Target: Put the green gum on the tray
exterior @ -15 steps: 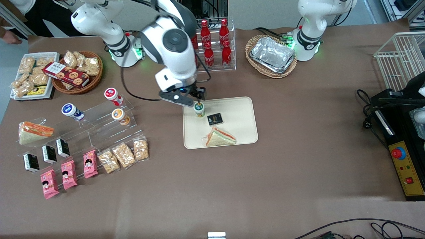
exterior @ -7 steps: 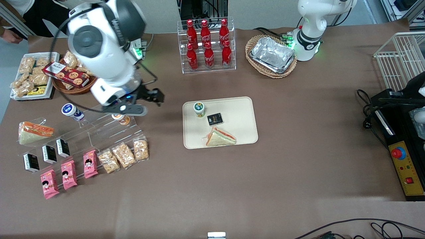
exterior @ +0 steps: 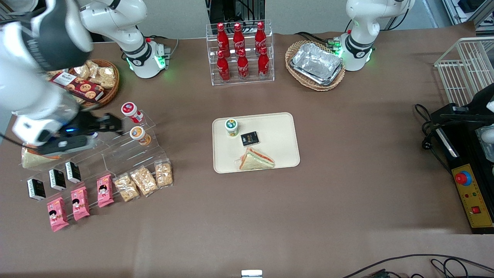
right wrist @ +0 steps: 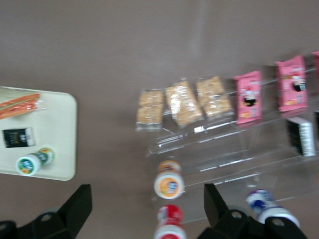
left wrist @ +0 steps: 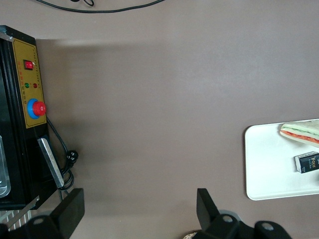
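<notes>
Already the green gum (exterior: 231, 127) is set upright on the tray (exterior: 281, 154); light, rigid, slick-walled, best gripped across its sides. Well apart from the tray, the gripper (exterior: 110, 124) is seen with jaws parted, empty.

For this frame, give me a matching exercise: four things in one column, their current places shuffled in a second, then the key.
Things:
1. green gum
2. gripper
3. wrapped sandwich
4. foil trays

Places:
A. in the wicker basket, toward the parked arm's end of the table
B. upright on the tray, farther from the front camera than the black packet
C. above the clear stepped display stand, fingers open, holding nothing
D. on the tray, nearer the front camera than the black packet

Pairs: 1-B, 2-C, 3-D, 4-A
</notes>
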Controlling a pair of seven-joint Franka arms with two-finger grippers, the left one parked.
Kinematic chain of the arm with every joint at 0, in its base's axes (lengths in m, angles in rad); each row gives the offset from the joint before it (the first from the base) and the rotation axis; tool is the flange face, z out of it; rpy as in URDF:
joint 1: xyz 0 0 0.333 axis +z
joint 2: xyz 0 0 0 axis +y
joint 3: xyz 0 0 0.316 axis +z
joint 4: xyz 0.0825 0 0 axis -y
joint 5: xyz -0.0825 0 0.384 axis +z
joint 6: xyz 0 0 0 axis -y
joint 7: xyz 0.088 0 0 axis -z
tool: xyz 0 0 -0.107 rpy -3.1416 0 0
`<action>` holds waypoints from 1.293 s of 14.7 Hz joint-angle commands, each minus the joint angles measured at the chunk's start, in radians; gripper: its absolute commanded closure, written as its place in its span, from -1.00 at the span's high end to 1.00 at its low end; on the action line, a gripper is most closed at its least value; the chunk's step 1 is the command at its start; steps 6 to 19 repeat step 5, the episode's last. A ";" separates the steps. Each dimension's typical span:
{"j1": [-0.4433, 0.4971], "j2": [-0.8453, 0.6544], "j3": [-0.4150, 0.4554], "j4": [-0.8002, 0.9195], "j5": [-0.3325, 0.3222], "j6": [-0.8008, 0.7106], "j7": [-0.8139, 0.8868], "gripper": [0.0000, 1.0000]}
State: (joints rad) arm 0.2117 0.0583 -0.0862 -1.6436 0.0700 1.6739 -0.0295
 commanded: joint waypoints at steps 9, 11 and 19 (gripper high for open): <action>-0.167 -0.003 0.011 0.077 0.019 -0.023 -0.050 1.00; -0.167 -0.003 0.011 0.077 0.019 -0.023 -0.050 1.00; -0.167 -0.003 0.011 0.077 0.019 -0.023 -0.050 1.00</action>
